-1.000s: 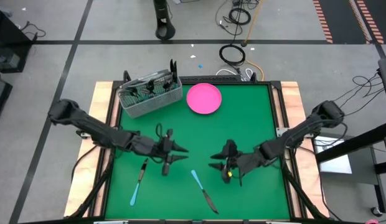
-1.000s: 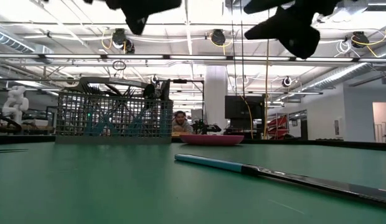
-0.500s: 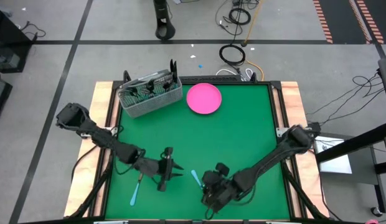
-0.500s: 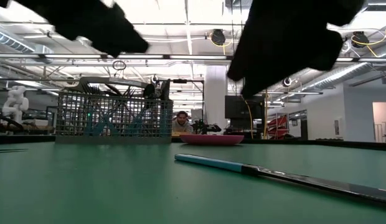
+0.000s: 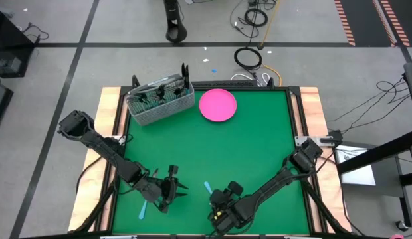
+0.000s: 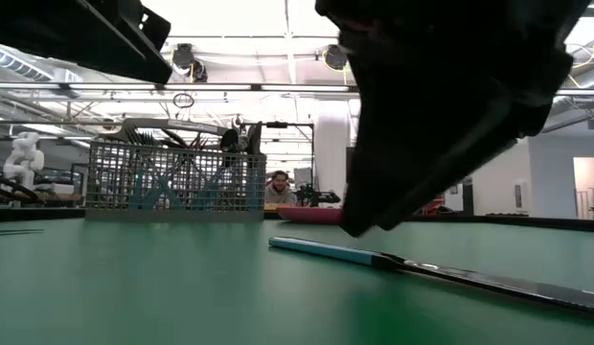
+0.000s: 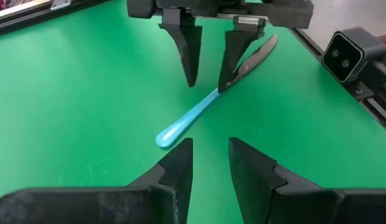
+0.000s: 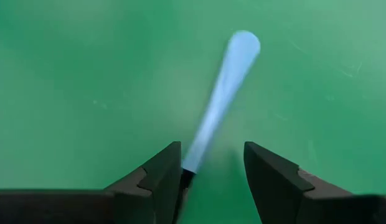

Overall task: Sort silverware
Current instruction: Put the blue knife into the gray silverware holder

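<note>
A knife with a light blue handle [image 7: 192,118] lies flat on the green mat near the table's near edge, and it also shows in the low view [image 6: 374,257]. My right gripper [image 8: 211,158] points down over it, open, its fingers astride the spot where handle meets blade. My left gripper [image 7: 210,152] is open and holds nothing. It hangs just left of the handle's free end and points at it. Another blue-handled piece [image 5: 142,211] lies under my left arm, with its handle and the tip of its blade showing. My right gripper comes at the knife from above, its fingers [image 7: 233,59] lying across it where the blue handle meets the dark blade [image 8: 187,173]. The knife lies flat on the mat. Whether a finger touches it, I cannot tell.
A grey wire-mesh basket [image 5: 159,101] holding several pieces of silverware stands at the far left corner. The pink plate [image 5: 217,105] lies beside it. The middle of the green mat [image 5: 259,146] is bare. A person sits in the room beyond the table.
Both arms have come down and toward the table's near edge. My right gripper has tipped steeply downward and settled over the knife. My left gripper has swung toward the near left, stopping beside the handle end. The knife has stayed where it was.
</note>
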